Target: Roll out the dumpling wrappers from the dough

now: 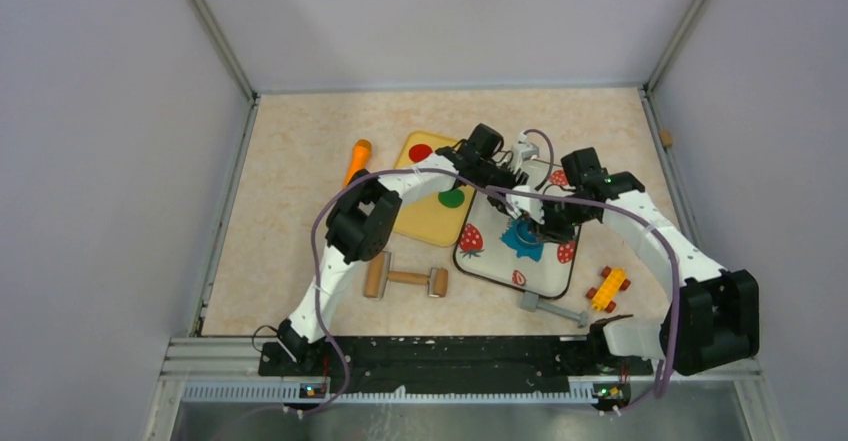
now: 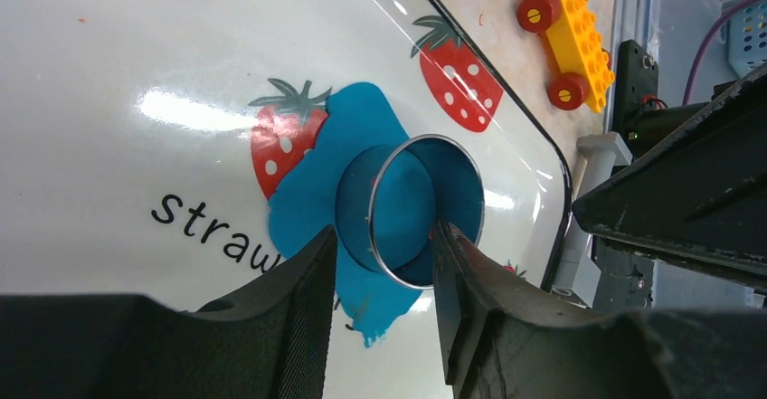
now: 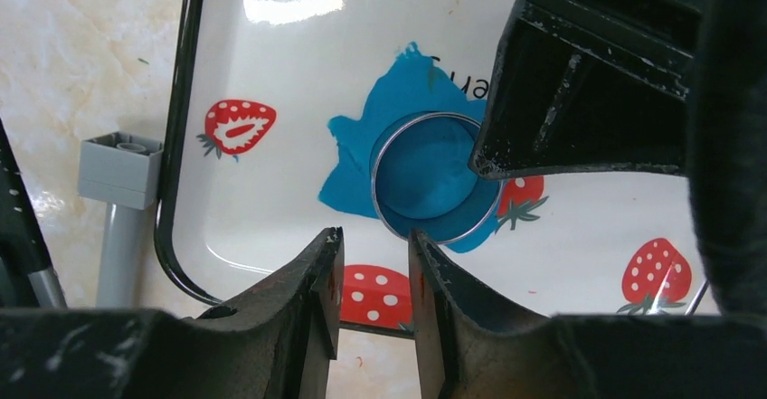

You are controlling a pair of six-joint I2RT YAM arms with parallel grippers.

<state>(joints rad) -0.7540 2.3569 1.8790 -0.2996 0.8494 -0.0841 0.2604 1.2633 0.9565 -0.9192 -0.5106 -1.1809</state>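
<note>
**Ring cutter standing on the flattened dough; both end effectors over the strawberry tray**

- Near edge of bench [image 1: 300, 186]: a grey tool [image 1: 553, 308] lies off the tray's near corner. A yellow brick car [image 1: 607, 288] with red wheels sits to its right. A wooden rolling pin [image 1: 405, 279] lies left of the tray. No writing can be read on any of them.
- Right end effector [image 3: 375, 234]: fingers a narrow gap apart with nothing between them, over the tray's right rim and short of the ring.
- Left end effector [image 2: 384, 236]: fingers set wider, gripping nothing that I can see. The ring's near wall shows through the gap; contact cannot be judged. From the right wrist, its dark body covers the ring's right edge.
- Tray [image 2: 136, 55]: white with a black rim and strawberry prints. Black lettering reads "straw"; the rest is cut off by a finger and the dough. From the right wrist, only part-letters show, unreadable.
- The dough [image 2: 307, 191]: a flat, ragged blue patch mid-tray, overlapping one strawberry print. The metal ring [image 2: 452, 173] stands on it, enclosing a round of blue. Whether that round is cut free cannot be told.
- Farther back: a yellow board [image 1: 425, 219] just beside the tray, partly under the left arm. It carries a green disc [image 1: 452, 198] and a red disc [image 1: 420, 151].
- Beyond that: an orange-handled tool [image 1: 357, 159], its lower end hidden.
</note>
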